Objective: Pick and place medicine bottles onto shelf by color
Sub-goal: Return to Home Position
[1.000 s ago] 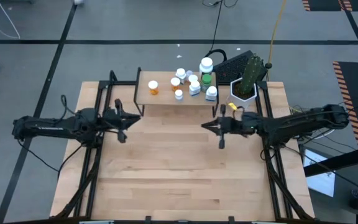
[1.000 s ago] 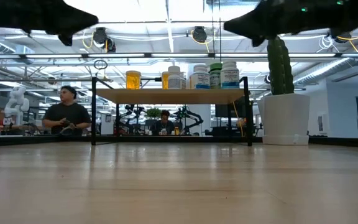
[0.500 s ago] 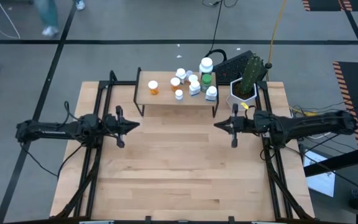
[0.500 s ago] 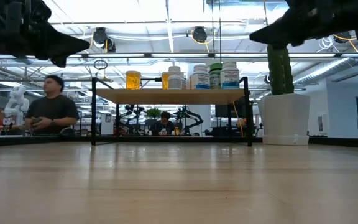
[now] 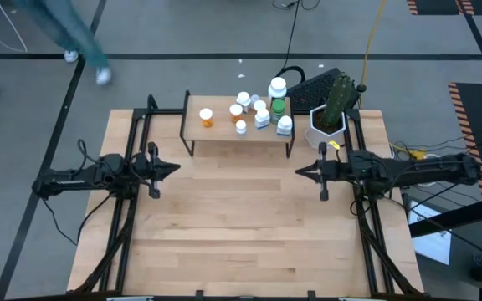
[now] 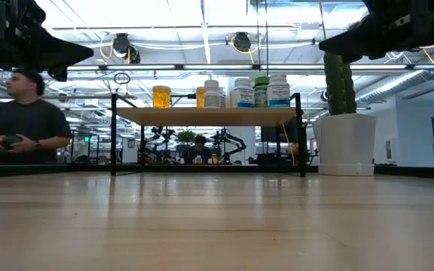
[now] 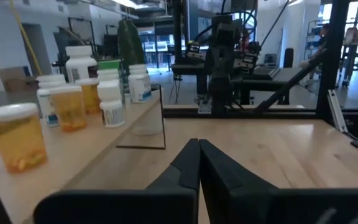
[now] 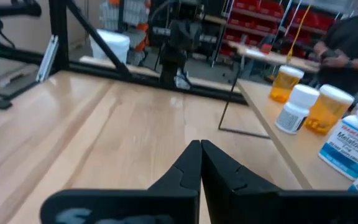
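Medicine bottles (image 5: 262, 117) on shelf (image 5: 223, 132), planter (image 6: 345, 143) beside.

Medicine bottles (image 5: 262, 119), orange, white and 1 green, stand upright, clustered on the low wooden shelf (image 5: 220, 130).

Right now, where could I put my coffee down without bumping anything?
The table is bare between the left fingers and right fingers, and on to the edge opposite the shelf. The shelf is crowded: medicine bottles fill its right half, the cactus planter beside it.

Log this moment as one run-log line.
left pincer: shut, empty, off shelf front-left corner | right pincer: shut, empty, off front-right corner | medicine bottles: standing on shelf
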Controlling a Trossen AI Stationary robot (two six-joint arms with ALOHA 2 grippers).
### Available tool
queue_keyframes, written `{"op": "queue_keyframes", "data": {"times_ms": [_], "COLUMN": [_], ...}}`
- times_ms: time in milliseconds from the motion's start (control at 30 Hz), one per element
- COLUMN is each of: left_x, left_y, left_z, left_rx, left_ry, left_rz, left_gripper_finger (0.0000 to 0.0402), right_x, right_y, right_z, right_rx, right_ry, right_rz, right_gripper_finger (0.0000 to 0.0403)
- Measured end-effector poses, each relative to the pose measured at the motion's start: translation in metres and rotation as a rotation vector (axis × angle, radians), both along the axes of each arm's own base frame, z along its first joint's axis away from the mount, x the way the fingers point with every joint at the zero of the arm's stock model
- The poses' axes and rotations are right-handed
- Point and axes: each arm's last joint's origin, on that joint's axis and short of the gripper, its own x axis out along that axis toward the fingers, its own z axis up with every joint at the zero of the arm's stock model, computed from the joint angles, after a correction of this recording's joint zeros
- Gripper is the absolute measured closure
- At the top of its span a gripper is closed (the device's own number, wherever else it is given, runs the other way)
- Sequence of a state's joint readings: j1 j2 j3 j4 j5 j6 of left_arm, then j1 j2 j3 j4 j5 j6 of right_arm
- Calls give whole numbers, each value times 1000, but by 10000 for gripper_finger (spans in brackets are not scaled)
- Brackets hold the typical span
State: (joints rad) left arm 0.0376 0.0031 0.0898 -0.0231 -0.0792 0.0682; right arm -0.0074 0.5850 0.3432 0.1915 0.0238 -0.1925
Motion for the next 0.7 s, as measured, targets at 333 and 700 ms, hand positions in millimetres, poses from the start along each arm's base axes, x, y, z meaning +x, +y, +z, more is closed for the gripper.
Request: {"op": "queue_keyframes", "data": {"times_ms": [333, 700], "left_x": [0, 6], "left_y": [0, -1], "left_z": [-2, -21], "left_rx": [-29, -78], "left_ry": [25, 12], "left_rz": [0, -9], "left_gripper_finger": [398, 397], "right_x": [-25, -39], "right_y": [1, 2], "right_z": [-7, -25], "right_rx": [22, 27], "right_ry": [-123, -213], "right_rz": [27, 71], "right_gripper_finger": [403, 403]}}
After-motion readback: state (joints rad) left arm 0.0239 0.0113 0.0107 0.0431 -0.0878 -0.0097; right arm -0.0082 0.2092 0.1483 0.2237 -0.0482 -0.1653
